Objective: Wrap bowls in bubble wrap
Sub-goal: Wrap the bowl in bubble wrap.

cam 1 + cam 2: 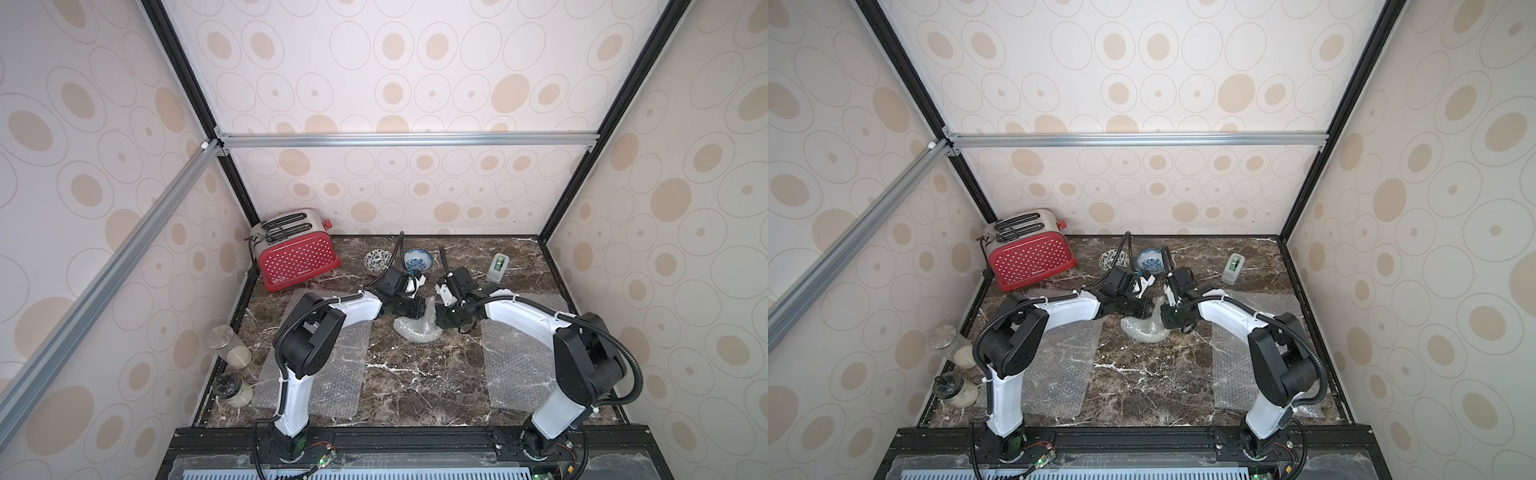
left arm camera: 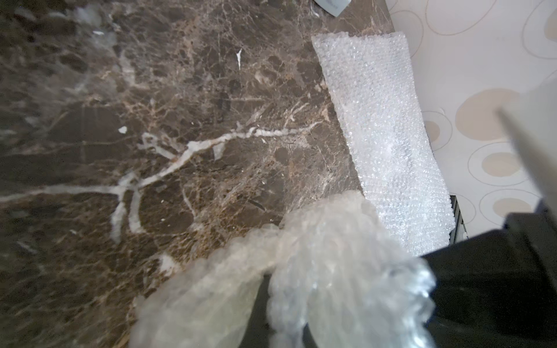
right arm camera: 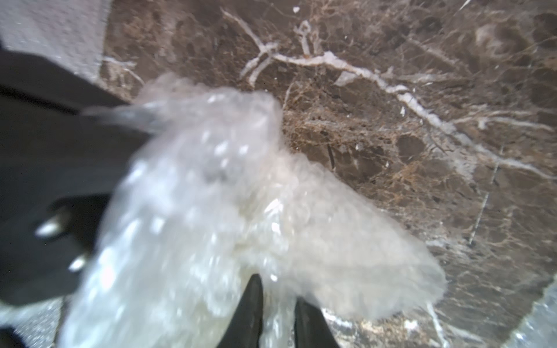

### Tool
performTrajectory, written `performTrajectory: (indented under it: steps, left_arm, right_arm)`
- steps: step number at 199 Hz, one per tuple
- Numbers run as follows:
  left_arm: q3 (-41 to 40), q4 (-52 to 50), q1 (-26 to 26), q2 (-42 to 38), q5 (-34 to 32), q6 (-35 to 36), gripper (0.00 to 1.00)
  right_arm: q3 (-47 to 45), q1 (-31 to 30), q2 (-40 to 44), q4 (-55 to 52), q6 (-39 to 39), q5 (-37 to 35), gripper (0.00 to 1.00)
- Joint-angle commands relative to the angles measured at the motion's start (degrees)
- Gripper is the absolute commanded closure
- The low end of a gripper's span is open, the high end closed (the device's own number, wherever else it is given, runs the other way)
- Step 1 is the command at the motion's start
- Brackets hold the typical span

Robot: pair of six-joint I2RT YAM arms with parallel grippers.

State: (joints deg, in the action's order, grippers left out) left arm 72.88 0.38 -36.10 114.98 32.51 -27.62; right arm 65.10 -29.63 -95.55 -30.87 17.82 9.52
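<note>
A crumpled bundle of bubble wrap (image 1: 415, 330) (image 1: 1142, 330) lies mid-table, and a pale cream form shows through it (image 3: 346, 256). My left gripper (image 1: 411, 309) (image 2: 286, 298) is shut on a fold of that wrap. From the other side, my right gripper (image 1: 436, 318) (image 3: 278, 286) holds a strand of the same bundle between narrowly parted fingers. Behind the arms stand a black-leaf bowl (image 1: 377, 261) and a blue-patterned bowl (image 1: 417, 261), both bare. Flat sheets of bubble wrap lie under the left arm (image 1: 332, 365) and under the right arm (image 1: 515, 365).
A red toaster (image 1: 297, 257) stands at the back left and a tape dispenser (image 1: 498, 268) at the back right. Two glass jars (image 1: 230, 347) (image 1: 232, 390) sit along the left edge. Walls close the table on three sides.
</note>
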Motion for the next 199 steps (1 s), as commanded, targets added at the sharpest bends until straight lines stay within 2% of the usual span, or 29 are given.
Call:
performTrajectory:
  steps: [1,58,101,115,136,166,199]
  left_arm:
    - [-1.9,-1.9,-0.3,0.5,-3.6,-0.6,0.93]
    - [-4.0,-0.6,-0.5,-3.7,-4.4,-1.6,0.93]
    - [-3.2,-1.1,-0.6,-3.9,-4.1,-1.4,0.93]
    - [-3.0,-1.1,-0.6,-3.9,-4.0,-1.5,0.93]
    - [-2.4,-1.3,-0.8,-3.7,-4.1,-1.2,0.93]
    - [-1.9,-1.9,-1.0,-3.7,-4.2,-1.1,0.93]
    - [-2.2,-2.1,-1.1,-4.2,-4.5,-0.9,0.93]
  right_arm:
    - [-0.9,-1.3,1.8,-1.9,-0.9,4.6,0.79]
    - [-2.2,-0.6,5.9,-3.9,-0.7,4.0,0.71]
    - [-1.1,-0.3,9.5,-6.2,-0.9,3.7,0.61]
    - [-0.6,-0.5,10.3,-6.2,-1.7,5.7,0.58]
    - [0.3,-2.6,9.4,-6.6,-3.8,7.7,0.52]
    - [2.4,-4.0,5.8,-6.9,-3.9,4.4,0.51]
    - [5.9,-4.6,2.5,-5.7,-3.9,4.5,0.51]
